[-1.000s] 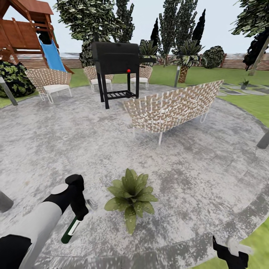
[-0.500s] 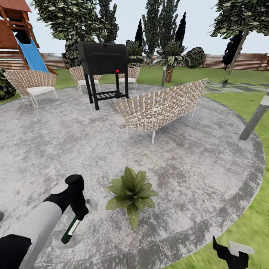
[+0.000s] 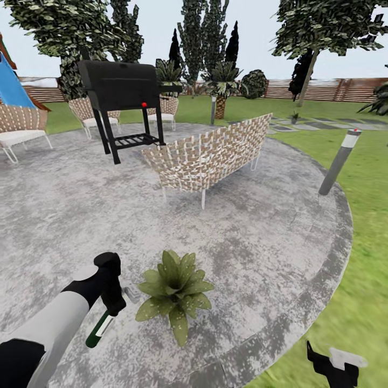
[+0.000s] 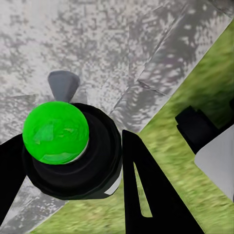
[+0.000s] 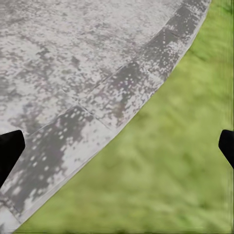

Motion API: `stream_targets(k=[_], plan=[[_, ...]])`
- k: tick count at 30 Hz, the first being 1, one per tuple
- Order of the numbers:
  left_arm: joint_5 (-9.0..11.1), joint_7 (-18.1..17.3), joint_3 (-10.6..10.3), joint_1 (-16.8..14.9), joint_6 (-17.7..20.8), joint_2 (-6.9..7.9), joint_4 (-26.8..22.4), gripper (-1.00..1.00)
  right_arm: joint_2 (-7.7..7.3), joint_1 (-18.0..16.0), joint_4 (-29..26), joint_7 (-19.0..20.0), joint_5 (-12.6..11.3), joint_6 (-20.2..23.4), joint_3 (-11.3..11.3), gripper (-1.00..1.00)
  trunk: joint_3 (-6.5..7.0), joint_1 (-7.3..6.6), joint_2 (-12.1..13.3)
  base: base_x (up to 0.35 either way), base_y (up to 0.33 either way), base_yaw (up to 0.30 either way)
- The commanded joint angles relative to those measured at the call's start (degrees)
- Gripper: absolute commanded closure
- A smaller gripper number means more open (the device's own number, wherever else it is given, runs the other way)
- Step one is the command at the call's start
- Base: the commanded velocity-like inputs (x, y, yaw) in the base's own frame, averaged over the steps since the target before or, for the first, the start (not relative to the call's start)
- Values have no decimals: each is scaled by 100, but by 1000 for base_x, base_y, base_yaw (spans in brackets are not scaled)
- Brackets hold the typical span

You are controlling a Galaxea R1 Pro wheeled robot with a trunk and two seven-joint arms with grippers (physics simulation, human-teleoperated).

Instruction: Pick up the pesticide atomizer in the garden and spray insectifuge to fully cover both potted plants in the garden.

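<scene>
Swinging rightward over the last second, my head view slid the whole scene to the left, the slide nearly leaving the frame; that was the camera turning, not the furniture, though the potted plant drifted slightly toward my left arm.

Taking the round patio (image 3: 269, 242) as landmark: lawn (image 3: 366, 215) wrapped its right edge, the black grill (image 3: 121, 89) and woven bench (image 3: 207, 156) stood on its far half, a grey bollard light (image 3: 337, 161) stood at its right rim, and a potted plant (image 3: 172, 288) sat on its near part. A second small potted plant (image 3: 294, 116) appeared far beyond the patio among the stepping stones, too small to be sure of.

My left gripper (image 3: 110, 304), above the patio's near edge, had its jaws clamped on the pesticide atomizer (image 3: 99, 330); its long axis sloped down and toward me, green end (image 4: 56, 131) lowest. The near plant lay just beside it, away from my left arm toward the right one. I judged the left arm far nearer, and the sprayer needed turning toward the leaves.

My right gripper (image 3: 334, 369) hung at the patio's near right rim, jaws wide and empty.
</scene>
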Motion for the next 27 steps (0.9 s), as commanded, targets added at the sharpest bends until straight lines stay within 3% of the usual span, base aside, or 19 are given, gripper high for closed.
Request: stream_targets(k=[1, 9, 17, 20, 24, 27], plan=[[-29, -49, -32, -1, 59, 10, -10, 100, 2, -6, 5, 2, -48, -21, 19, -100, -3, -1, -2, -50, 0, -257], [-30, -31, -57, -1, 74, 13, -18, 100, 4, -4, 2, -1, -47, -21, 19, -100, 5, -1, -2, -263, 94, -132], [-17, -114, 10, -114, 101, 16, -33, 100, 4, -4, -3, -6, -47, -21, 19, -100, 5, -1, -2, 2, 303, -1], [-10, -332, -7, -467, 83, -19, -27, 100, 4, -5, 2, -7, -47, -21, 19, -100, 5, -1, -2, 164, 315, 0], [-99, -891, -66, -1019, 41, -80, -14, 100, 0, -6, 5, -4, -47, -21, 17, -100, 5, -1, -2, 217, 288, -92], [-368, -891, -367, -1147, 32, -138, 23, 100, 0, -6, 6, -2, -47, -21, 18, -100, 7, -1, -2, 232, 280, -236]])
